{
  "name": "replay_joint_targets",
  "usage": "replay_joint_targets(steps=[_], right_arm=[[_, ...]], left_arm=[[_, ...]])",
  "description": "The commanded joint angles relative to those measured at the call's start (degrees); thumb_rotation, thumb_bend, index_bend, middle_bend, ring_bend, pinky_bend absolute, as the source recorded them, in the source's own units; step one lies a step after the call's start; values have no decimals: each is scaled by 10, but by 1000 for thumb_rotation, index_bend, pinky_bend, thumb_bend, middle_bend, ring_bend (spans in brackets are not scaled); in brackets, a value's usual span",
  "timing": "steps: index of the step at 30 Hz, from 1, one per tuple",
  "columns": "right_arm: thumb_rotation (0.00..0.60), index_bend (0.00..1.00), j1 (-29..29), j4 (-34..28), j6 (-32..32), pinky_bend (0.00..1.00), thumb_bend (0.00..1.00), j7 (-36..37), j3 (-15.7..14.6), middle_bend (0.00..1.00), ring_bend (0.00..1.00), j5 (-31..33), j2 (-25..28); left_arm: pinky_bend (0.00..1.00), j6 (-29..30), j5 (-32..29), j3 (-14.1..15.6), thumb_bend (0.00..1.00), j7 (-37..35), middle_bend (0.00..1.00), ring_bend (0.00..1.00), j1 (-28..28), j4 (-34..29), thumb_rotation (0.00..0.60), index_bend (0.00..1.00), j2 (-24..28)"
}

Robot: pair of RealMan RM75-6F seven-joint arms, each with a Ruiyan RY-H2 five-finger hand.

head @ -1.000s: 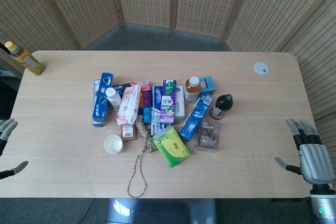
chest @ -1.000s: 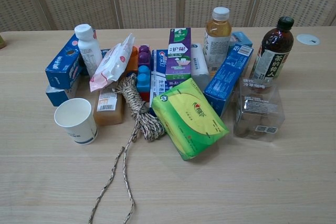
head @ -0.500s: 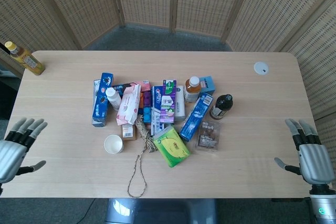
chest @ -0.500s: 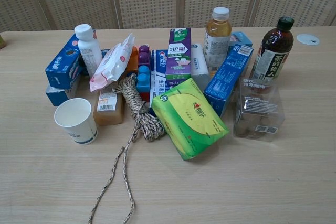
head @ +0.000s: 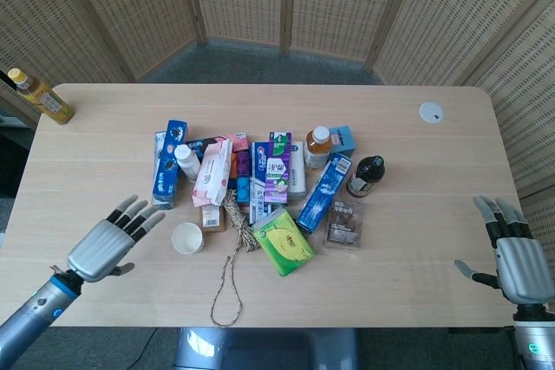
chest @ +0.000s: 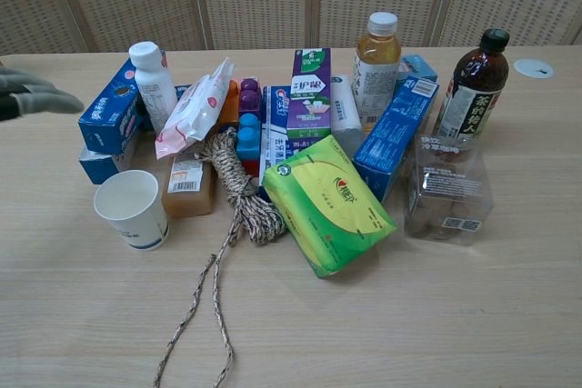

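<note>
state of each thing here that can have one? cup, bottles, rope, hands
paper cup: upright, mouth open, looks empty
white bottle: upright, capped
amber drink bottle: upright, capped
dark tea bottle: upright, capped
yellow bottle: upright at the far left table edge, capped
rope: bundled, loose end trailing toward the table front
left hand: open, fingers spread, near the cup, holding nothing
right hand: open, at the right table edge, holding nothing

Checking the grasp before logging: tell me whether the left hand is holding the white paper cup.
No, the left hand hovers open beside the white paper cup, fingers spread and apart from it.
</note>
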Motion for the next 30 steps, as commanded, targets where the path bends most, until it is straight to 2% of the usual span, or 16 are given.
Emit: replay_joint_targets(steps=[1,11,30], right_arm=[[600,0,0,1,1,0,0,4,1,0,0,1,1],[600,0,0,3,-2,0,0,15,1,0,0,2,4],[600,0,1,7,-5,0,0,23,4,0,0,7,4]], left_arm=[[0,-40,-30,-6,0,37,0,0,-24,0,600,0,-44],[0,-72,-72,-13,0,101,0,0,-47,10,600,0,-108],[0,-90,-113,-6,0,118,0,0,-74,89,600,0,-194]])
